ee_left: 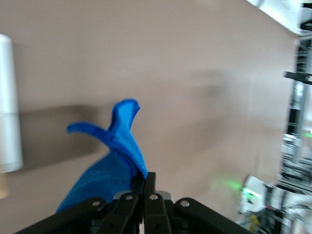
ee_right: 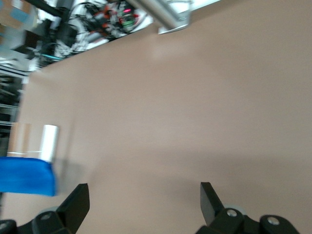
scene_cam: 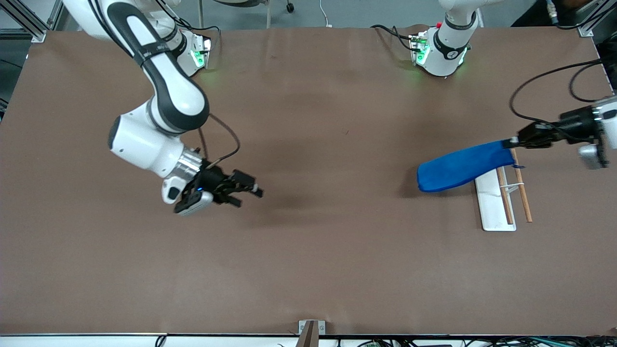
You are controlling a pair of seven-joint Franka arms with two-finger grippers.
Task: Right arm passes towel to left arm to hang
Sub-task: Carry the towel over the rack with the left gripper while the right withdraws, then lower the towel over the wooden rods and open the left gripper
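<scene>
Bench (scene_cam: 308,250): brown. Right arm (scene_cam: 159,96) draws back, its right hand (scene_cam: 248,190) over bare bench near its own end, fingers spread wide, nothing in them. Left arm (scene_cam: 450,41) reaches to its end; left hand (scene_cam: 512,142) pinches the towel (scene_cam: 458,167) by one edge, the blue cloth hanging over the white-based wooden rack (scene_cam: 501,197).

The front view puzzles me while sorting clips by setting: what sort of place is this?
Probably a robotics lab: two bench-mounted arms, a brown-covered table, and a small rack where the left gripper holds a towel.
</scene>
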